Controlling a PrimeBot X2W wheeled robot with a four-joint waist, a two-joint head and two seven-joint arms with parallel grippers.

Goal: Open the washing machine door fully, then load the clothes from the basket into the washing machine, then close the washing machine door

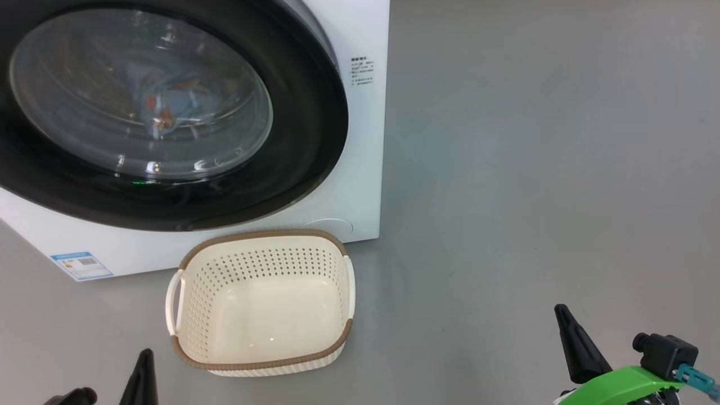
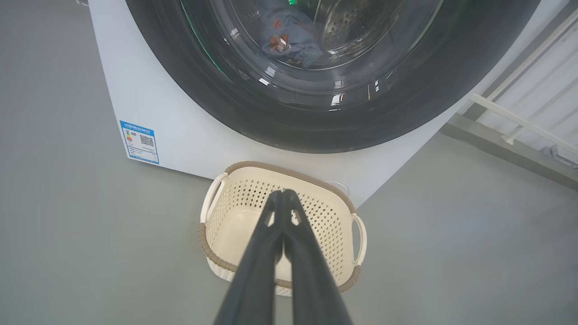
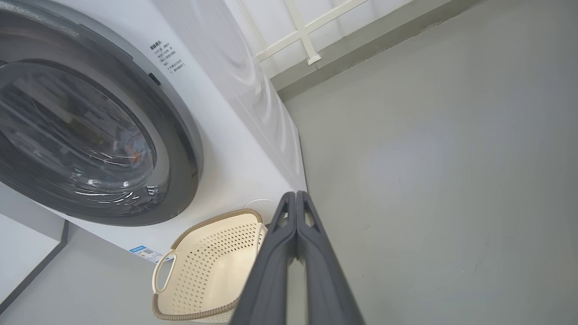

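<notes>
The white washing machine (image 1: 360, 169) stands with its black-rimmed round door (image 1: 304, 140) shut flat against the front. Behind the glass lie the light-blue clothes (image 1: 163, 101) with orange figures, also the clothes (image 2: 289, 34) in the left wrist view. On the floor before the machine sits the cream basket (image 1: 261, 301) with nothing in it. My left gripper (image 2: 283, 193) is shut, fingers pressed together, off to the left of the basket (image 2: 235, 225). My right gripper (image 3: 295, 195) is shut too, off to the right of the basket (image 3: 203, 266), holding nothing.
Grey floor (image 1: 534, 169) spreads to the right of the machine. A blue label sticker (image 1: 81, 265) marks the machine's lower front. A pale wall with white rails (image 3: 311, 31) and a grey skirting runs behind the machine.
</notes>
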